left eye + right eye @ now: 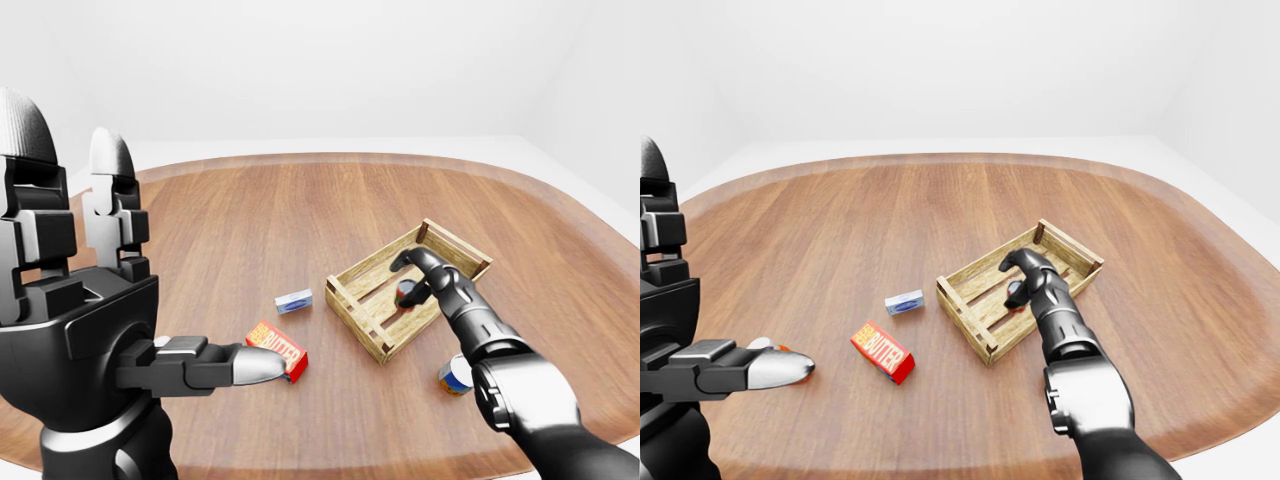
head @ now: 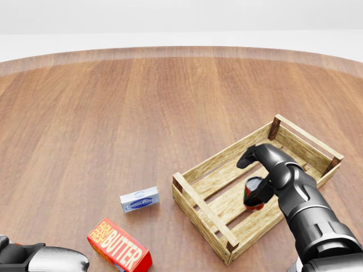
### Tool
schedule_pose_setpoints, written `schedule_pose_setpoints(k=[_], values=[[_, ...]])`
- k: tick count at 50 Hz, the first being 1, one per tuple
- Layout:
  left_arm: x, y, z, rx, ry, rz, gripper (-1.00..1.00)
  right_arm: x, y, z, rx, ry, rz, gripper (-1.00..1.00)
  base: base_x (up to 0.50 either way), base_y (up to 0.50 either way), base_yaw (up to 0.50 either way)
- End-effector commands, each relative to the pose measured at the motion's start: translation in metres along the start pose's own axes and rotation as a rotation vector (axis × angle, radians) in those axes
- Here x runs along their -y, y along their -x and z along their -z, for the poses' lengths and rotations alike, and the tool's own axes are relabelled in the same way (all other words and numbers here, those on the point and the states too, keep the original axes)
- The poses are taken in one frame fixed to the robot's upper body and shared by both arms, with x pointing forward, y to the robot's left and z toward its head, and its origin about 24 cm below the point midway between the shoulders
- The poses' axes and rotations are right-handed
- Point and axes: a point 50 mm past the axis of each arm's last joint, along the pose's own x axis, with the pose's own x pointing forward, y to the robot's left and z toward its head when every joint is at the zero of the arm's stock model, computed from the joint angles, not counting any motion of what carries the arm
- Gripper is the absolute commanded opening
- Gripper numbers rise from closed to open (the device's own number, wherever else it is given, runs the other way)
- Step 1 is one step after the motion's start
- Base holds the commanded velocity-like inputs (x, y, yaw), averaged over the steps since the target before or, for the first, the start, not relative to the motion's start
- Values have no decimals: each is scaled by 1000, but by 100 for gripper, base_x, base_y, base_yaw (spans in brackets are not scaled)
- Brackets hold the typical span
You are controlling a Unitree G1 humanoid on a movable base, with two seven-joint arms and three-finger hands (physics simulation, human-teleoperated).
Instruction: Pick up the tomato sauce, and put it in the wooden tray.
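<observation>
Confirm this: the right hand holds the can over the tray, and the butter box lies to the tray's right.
Wrong side. In the head view the butter box lies left of the tray. The right hand does hold the can over the tray.

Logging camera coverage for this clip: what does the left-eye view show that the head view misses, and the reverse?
Only the left-eye view shows a small can standing on the table outside the wooden tray, and the left robot hand whole, fingers spread open. The head view gives a closer look at the tray's slatted floor from above, with the right robot hand curled round the tomato sauce can inside it. Both show the wooden tray, the butter box, the small blue box and the table.
</observation>
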Motion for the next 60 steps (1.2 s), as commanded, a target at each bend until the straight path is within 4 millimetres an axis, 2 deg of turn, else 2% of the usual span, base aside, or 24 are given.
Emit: schedule_pose_setpoints(k=[1,30,36,38,39,44,45,46,53,58,60], values=[[-1,0,-1,6,0,-4,100,7,0,-2,7,9,20,100,0,0,0],[-1,0,-1,4,9,-5,100,12,1,-2,17,3,24,100,0,0,0],[-1,0,0,1,7,-4,100,17,2,-6,35,6,28,100,0,0,0],[-1,0,0,0,5,-4,100,19,3,-15,72,18,18,100,0,0,0],[-1,0,0,-2,4,-4,100,24,6,-26,118,36,13,100,0,0,0],[-1,0,0,2,1,-3,100,36,15,-41,190,92,17,100,0,0,0],[-1,0,0,2,1,-4,100,46,24,-52,244,125,20,100,0,0,0],[-2,0,-1,4,1,-5,100,49,28,-55,259,138,21,100,0,0,0],[-1,0,0,2,5,-2,100,70,45,-63,333,121,47,100,0,0,0],[-1,-1,-1,7,8,-6,100,79,67,-71,436,102,82,100,0,0,0],[-1,0,-1,5,7,-6,100,85,85,-78,506,113,133,100,0,0,0]])
